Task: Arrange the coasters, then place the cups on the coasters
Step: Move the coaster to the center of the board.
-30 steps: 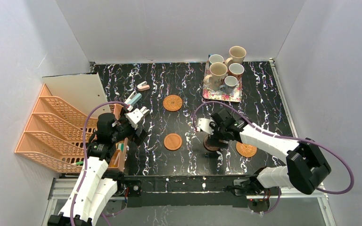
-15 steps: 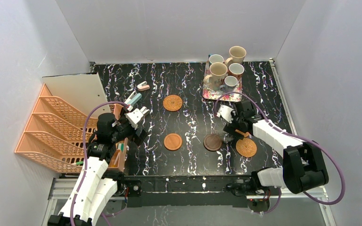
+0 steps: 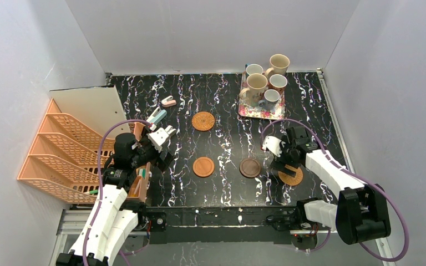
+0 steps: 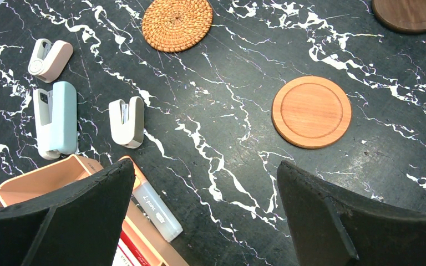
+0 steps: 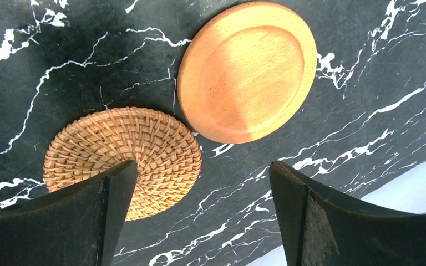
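Several coasters lie on the black marble table: a woven one (image 3: 203, 121), a smooth orange-brown one (image 3: 203, 167), a dark brown one (image 3: 250, 168) and a second woven one (image 3: 292, 177). My right gripper (image 3: 282, 162) hovers open over that woven coaster (image 5: 123, 160), with a second smooth coaster (image 5: 248, 71) just beyond its fingers; nothing is between them. Several cups (image 3: 255, 86) stand on the pink floral tray (image 3: 277, 114) at the back right. My left gripper (image 3: 163, 136) hangs open and empty at the left, the smooth coaster (image 4: 311, 111) ahead of it.
An orange file rack (image 3: 61, 149) stands at the far left, with an orange pen box (image 4: 61, 177) and a white tube (image 4: 155, 205) under my left gripper. Three staplers (image 4: 55, 119) (image 4: 126, 122) (image 4: 50, 58) lie nearby. The table's edge (image 5: 410, 188) is close to my right gripper.
My right gripper has left the dark brown coaster lying on the table and swung right, then nearer, to above the woven and smooth coasters. The left arm has not moved.
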Available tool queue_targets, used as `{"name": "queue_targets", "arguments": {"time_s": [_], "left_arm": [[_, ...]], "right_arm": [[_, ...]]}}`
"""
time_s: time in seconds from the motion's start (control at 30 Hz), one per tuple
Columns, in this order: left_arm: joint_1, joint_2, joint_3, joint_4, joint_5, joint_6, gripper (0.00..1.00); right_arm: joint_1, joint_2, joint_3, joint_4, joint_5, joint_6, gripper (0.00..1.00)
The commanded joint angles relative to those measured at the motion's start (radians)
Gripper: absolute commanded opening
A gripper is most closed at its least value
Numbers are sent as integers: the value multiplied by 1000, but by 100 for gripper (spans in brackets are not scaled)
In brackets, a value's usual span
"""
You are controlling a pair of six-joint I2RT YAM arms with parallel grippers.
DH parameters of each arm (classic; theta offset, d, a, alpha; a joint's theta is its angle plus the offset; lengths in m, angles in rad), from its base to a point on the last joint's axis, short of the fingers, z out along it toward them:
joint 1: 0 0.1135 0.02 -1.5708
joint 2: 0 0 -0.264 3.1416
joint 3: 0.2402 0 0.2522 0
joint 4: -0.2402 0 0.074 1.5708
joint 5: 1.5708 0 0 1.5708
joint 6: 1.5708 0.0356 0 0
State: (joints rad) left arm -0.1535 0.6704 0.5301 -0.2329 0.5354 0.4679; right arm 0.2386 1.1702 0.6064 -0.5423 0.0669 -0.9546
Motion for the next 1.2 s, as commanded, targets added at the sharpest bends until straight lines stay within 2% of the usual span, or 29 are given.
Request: {"name": "queue_targets", "arguments": {"time_s": [0.0,0.17,0.3,0.43,0.63,0.8,0.97,1.1,1.17], "left_arm": [[-3,-6,11,-3,20,-2,98],[-3,-8,11,-3,20,-3,98],[-3,-5,11,-3,22,-2,98],[-3,-2,11,-3,23,0,98],[-3,1,10,-2,20,1,98],[-3,15,6,5,19,3,98],[-3,25,7,5,17,5,98],[-3,13,3,7,18,4,98],[-3,9,2,6,19,5,98]], "right_arm": [[-45,-12,-81,9,26,-69,98],[-188,41,-134,146,49,-153,98],[-338,118,-79,180,28,-213,98],[-393,233,6,261,34,-213,98],[-383,495,219,338,33,-72,98],[-325,637,309,418,57,7,98],[-163,638,278,498,138,48,98],[-152,590,291,583,240,84,98],[-162,522,301,563,221,90,98]]}}
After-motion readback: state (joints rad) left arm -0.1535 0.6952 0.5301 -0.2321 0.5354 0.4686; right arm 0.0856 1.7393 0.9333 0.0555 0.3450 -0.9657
